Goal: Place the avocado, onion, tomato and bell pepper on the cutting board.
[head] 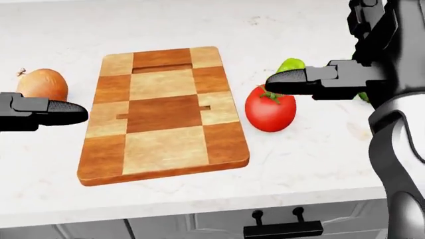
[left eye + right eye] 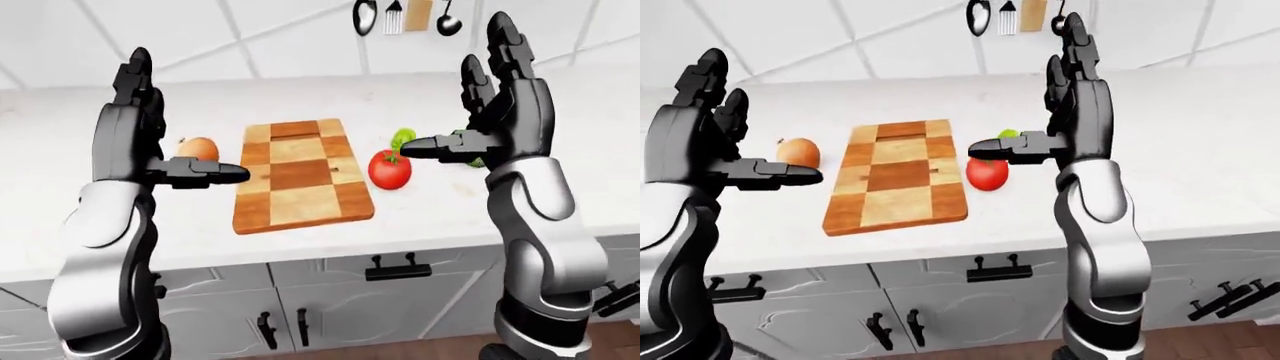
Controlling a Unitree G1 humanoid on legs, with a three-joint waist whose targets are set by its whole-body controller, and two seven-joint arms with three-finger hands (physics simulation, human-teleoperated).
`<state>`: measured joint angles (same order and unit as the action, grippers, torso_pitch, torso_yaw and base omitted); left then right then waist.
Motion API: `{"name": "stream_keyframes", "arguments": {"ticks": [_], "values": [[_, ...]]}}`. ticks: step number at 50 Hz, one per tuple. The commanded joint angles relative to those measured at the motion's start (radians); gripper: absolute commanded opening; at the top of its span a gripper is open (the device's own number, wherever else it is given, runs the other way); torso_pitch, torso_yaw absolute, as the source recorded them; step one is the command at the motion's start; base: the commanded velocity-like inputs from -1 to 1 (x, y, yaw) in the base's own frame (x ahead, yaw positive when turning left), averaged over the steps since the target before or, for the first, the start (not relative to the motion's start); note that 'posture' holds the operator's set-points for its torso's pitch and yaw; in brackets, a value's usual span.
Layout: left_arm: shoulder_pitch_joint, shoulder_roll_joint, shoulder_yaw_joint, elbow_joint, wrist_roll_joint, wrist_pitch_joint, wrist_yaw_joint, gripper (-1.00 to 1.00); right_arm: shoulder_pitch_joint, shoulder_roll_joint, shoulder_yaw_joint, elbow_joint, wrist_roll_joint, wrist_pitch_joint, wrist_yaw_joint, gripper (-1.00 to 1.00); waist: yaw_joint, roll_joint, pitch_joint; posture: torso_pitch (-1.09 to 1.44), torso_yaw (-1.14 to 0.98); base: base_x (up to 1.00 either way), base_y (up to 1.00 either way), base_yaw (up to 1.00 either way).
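**Board bare, both hands raised: the first pick is not yet made**

The cutting board (image 1: pixel 163 114) lies on the counter (image 1: pixel 312 154) with nothing on it. The tomato (image 1: pixel 270 110) sits just beside its right edge, the bell pepper (image 1: pixel 290 65) close above the tomato, and the onion (image 1: pixel 42 85) near the board's left edge. The avocado shows only as a green sliver behind the right robot hand (image 2: pixel 505 97), if that is what it is.

The left robot hand (image 2: pixel 135 124) and the right one both stand open above the counter, fingers up, thumbs pointing inward, holding nothing.

The step in hand looks like the approach. Next, I judge, the right robot hand must drop and close round the tomato, the nearest piece, then carry it left onto the board.
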<state>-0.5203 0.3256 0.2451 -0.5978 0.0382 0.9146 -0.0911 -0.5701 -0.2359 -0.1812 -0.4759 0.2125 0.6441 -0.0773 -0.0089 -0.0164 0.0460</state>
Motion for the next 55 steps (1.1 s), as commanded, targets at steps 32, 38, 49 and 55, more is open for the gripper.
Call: {"name": "stream_keyframes", "arguments": {"ticks": [32, 38, 49, 55], "values": [[-0.027, 0.012, 0.011, -0.032, 0.022, -0.026, 0.002, 1.0, -0.02, 0.0, 0.001, -0.025, -0.018, -0.024, 0.019, 1.0, 0.012, 0.019, -0.003, 0.0, 0.0, 0.04, 0.07, 0.0], [-0.023, 0.01, 0.013, -0.031, 0.024, -0.031, 0.003, 1.0, -0.009, -0.001, 0.006, -0.032, -0.026, -0.025, 0.028, 1.0, 0.023, 0.007, -0.025, 0.0, 0.0, 0.0, 0.0, 0.0], [-0.021, 0.013, 0.015, -0.04, 0.031, -0.024, -0.001, 1.0, -0.008, -0.024, -0.024, -0.041, -0.035, 0.009, 0.024, 1.0, 0.015, 0.019, -0.034, 0.0, 0.0, 0.0, 0.0, 0.0], [-0.018, 0.013, 0.016, -0.04, 0.031, -0.027, -0.002, 1.0, 0.012, -0.041, -0.008, -0.059, -0.08, 0.03, 0.048, 1.0, 0.013, 0.016, -0.035, 0.0, 0.0, 0.0, 0.0, 0.0]]}}
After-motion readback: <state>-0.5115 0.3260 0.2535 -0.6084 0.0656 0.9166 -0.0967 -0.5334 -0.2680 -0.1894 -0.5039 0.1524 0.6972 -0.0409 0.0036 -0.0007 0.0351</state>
